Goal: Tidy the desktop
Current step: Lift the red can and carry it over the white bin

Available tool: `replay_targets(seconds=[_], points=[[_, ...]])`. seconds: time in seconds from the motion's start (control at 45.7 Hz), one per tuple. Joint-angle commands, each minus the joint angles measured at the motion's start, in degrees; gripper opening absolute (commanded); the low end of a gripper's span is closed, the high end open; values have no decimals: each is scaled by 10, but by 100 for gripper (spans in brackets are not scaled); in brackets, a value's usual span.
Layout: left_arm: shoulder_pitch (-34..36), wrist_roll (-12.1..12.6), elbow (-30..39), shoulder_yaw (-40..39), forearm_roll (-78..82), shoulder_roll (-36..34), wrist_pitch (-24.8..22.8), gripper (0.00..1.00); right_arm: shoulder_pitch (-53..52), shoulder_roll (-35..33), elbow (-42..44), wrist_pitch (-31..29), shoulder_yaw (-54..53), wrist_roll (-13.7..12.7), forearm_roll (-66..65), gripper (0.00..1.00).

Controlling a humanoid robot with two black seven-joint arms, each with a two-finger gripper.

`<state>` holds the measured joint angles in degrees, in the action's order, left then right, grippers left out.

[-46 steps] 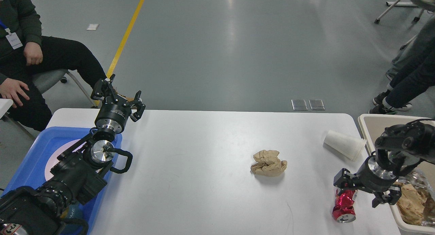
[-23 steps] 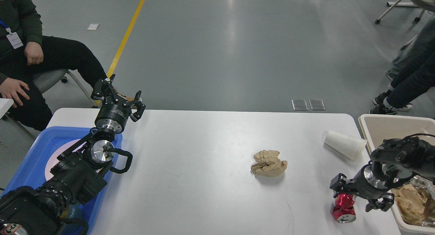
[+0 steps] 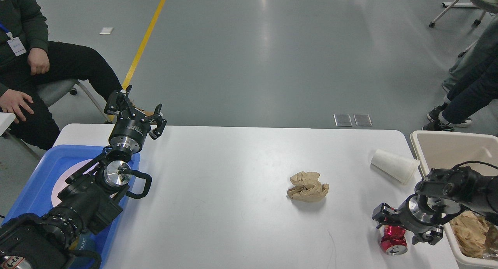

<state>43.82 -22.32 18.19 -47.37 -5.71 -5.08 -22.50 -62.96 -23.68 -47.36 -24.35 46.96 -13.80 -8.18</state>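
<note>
The right end effector (image 3: 405,230) sits low at the lower right of the frame, its two fingers spread on either side of the top of a crushed red can (image 3: 393,241) that lies on the white worktop (image 3: 233,206). One finger shows to the left of the can and the other to its right, nearer the beige bin (image 3: 435,148); the jaws look wide and not yet pressed on the metal, though whether a pad already touches is too small to tell. The left end effector (image 3: 134,107) is held up at the upper left over the far edge of the worktop, above the blue tray (image 3: 35,183), fingers parted and empty.

The step in hand looks like picking up the can for the bin. To do it well, the fingers should come down far enough to straddle the body of the can and not just its crumpled top, then close squarely across its narrower width so that the dented metal does not squirt out sideways. A crushed can is uneven and slick, so a firm, centred squeeze matters. The lift should go straight up before swinging right, since the bin's wall stands just beside the end effector and already holds brown paper waste (image 3: 469,230).

Still on the worktop are a crumpled brown paper ball (image 3: 308,187) near the middle and a white paper cup (image 3: 393,166) on its side near the bin
</note>
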Motion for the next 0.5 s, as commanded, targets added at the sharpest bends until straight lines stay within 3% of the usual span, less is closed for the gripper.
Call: replay_targets(seconds=[0.0, 0.131, 0.219, 0.482], points=[[0, 0, 0, 0, 0, 0, 0, 96, 4, 0, 0, 2, 2, 0, -1, 62], [0, 0, 0, 0, 0, 0, 0, 96, 3, 1, -1, -5, 1, -2, -1, 21], [0, 0, 0, 0, 0, 0, 0, 96, 3, 1, -4, -13, 1, -4, -1, 1], [0, 0, 0, 0, 0, 0, 0, 96, -17, 0, -9, -62, 0, -12, 0, 0]])
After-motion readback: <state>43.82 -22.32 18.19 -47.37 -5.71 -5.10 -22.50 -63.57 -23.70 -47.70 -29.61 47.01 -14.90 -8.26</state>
